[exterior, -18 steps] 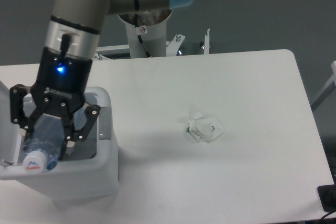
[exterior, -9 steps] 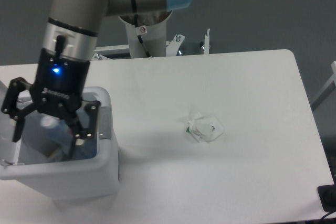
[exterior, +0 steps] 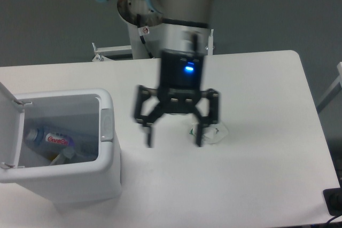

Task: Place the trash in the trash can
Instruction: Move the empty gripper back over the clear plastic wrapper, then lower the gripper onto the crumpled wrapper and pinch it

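With the bottle [exterior: 51, 140] lying in the bin [exterior: 109, 177], we are lining our open, empty gripper [exterior: 173, 143] over the paper wad [exterior: 212, 132] on the table [exterior: 267, 105], aiming to straddle it squarely.

White trash can [exterior: 109, 177], red-lettered bottle [exterior: 51, 139]

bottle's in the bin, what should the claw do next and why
Probably shift a little right and descend onto the paper wad. The bottle already lies inside the trash can, while the wad sits on the table. The open claw hangs empty, its right finger beside the wad, not straddling it.
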Motion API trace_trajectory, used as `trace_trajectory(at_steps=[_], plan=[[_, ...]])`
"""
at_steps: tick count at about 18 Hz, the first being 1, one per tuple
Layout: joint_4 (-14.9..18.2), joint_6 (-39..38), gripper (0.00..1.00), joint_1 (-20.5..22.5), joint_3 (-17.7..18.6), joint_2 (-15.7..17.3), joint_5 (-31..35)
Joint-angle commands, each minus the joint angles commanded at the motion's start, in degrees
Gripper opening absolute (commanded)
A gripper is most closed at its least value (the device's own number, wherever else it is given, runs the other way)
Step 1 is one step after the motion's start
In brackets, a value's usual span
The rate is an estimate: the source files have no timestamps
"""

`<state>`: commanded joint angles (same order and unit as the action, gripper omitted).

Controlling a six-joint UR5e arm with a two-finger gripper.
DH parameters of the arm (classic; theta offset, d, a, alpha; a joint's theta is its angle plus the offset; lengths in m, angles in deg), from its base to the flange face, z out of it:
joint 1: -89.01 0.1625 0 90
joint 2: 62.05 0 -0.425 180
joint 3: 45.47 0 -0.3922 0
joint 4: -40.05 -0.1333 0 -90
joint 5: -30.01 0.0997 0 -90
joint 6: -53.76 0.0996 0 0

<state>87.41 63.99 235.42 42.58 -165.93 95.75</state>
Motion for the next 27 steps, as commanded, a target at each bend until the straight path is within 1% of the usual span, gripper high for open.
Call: trace_trajectory(at_steps=[1, 2, 3, 4, 5, 6, 7, 8, 9, 11, 13, 16, 18, 21, 24, 27], plan=[[2.20, 4.83, 1.00, 1.23, 1.23, 0.09, 0.00], [3.70, 9.14, 1.00, 1.94, 2.55, 0.09, 0.00], [4.76, 15.19, 1.00, 2.39, 5.00, 0.09, 0.61], [5.12, 19.60, 1.00, 2.91, 6.85, 0.18, 2.62], [5.64, 24.00, 1.00, 3.18, 8.44, 0.09, 6.12], [7.21, 27.61, 1.00, 3.01, 9.32, -0.17, 10.50], [10.80, 32.08, 1.00, 3.09, 9.94, -0.52, 16.29], [12.57, 34.04, 1.00, 3.09, 10.47, -0.87, 17.65], [13.46, 35.63, 1.00, 3.18, 11.69, -1.31, 18.01], [12.68, 38.88, 1.00, 3.09, 15.38, -1.93, 18.11], [11.37, 40.21, 1.00, 2.92, 16.62, -3.51, 18.02], [7.24, 39.78, 1.00, 2.65, 18.38, -6.32, 18.02], [5.56, 39.42, 1.00, 2.57, 18.82, -7.20, 18.02], [5.21, 39.42, 1.00, 2.57, 17.86, -8.69, 17.93], [2.32, 39.25, 1.00, 2.57, 18.03, -9.75, 18.10], [0.99, 36.71, 1.00, 2.57, 17.59, -10.72, 18.02]])
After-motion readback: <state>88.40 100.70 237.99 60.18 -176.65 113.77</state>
